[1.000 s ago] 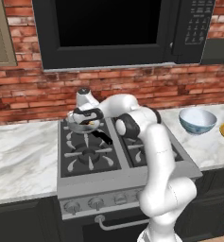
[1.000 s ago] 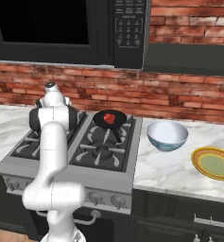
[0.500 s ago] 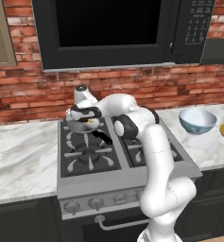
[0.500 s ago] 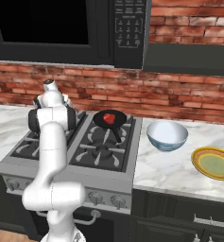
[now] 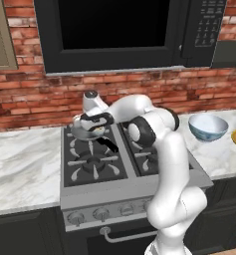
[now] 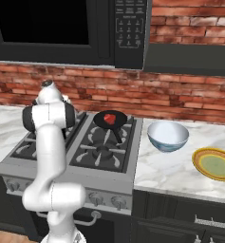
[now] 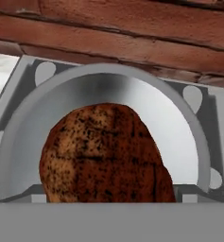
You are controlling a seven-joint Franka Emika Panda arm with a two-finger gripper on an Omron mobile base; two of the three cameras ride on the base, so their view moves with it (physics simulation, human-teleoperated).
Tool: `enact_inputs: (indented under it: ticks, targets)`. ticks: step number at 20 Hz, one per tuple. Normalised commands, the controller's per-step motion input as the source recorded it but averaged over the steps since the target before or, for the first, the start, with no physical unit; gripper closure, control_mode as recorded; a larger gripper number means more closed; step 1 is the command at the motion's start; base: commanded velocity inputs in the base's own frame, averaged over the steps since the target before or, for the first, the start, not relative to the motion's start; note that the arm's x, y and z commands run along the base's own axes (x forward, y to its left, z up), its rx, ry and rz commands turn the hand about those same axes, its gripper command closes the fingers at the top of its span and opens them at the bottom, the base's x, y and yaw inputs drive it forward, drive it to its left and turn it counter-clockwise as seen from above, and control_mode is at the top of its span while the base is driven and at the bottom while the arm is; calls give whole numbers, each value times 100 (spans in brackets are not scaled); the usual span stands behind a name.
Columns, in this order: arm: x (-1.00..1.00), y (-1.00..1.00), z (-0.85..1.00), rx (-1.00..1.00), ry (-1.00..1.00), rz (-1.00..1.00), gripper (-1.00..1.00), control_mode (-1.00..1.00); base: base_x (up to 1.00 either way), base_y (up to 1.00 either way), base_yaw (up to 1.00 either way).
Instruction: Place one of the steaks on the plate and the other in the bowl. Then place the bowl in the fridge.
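Left base view: pincer [image 5: 92, 125], jaws closed on the brown steak, sits over the silver pan [image 5: 85, 132] on the stove's rear left burner; bowl [image 5: 207, 127] stands on the table. Right base view: red steak [image 6: 109, 118] in black pan [image 6: 111, 120]; plate [image 6: 215, 163] beside bowl. Hand view: brown steak [image 7: 104, 155] is held between the fingers over the silver pan.
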Motion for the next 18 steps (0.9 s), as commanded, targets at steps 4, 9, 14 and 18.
enact_inputs:
  ticks: [4, 9, 14, 18]
  targets:
    - [-25, -21, 66, 13, -11, 0, 100, -100, 0, 0, 0]
    - [-35, -37, 30, 12, -5, 0, 100, -100, 0, 0, 0]
    - [-64, -41, 38, 10, -7, -3, 100, -100, 0, 0, 0]
    - [-72, -22, 70, 7, -6, -2, 100, -100, 0, 0, 0]
